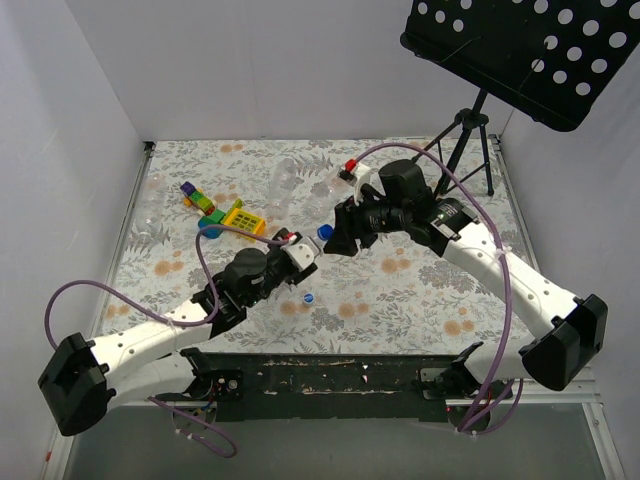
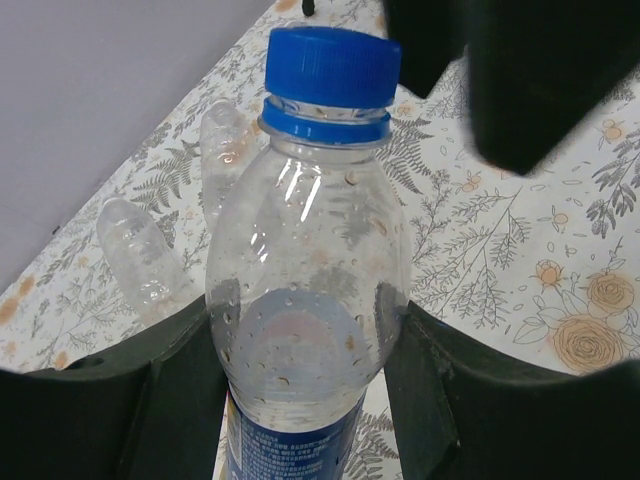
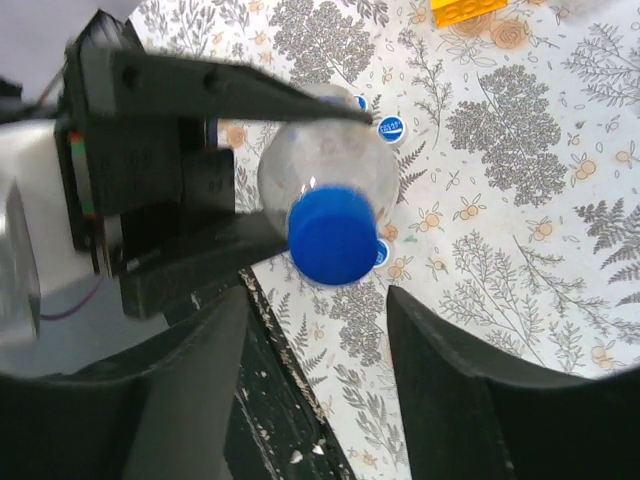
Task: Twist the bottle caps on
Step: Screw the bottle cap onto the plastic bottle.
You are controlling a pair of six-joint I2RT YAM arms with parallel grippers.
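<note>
My left gripper is shut on a clear bottle with a blue-and-white label and holds it tilted above the table. A blue cap sits on its neck; it also shows in the top view and the right wrist view. My right gripper is open and empty. Its jaws stand wide, just short of the cap and not touching it. Loose blue-and-white caps lie on the table. Two more clear bottles lie uncapped beyond.
Colourful toy blocks lie at the back left. A black tripod stand with a perforated tray stands at the back right. White walls enclose the floral table.
</note>
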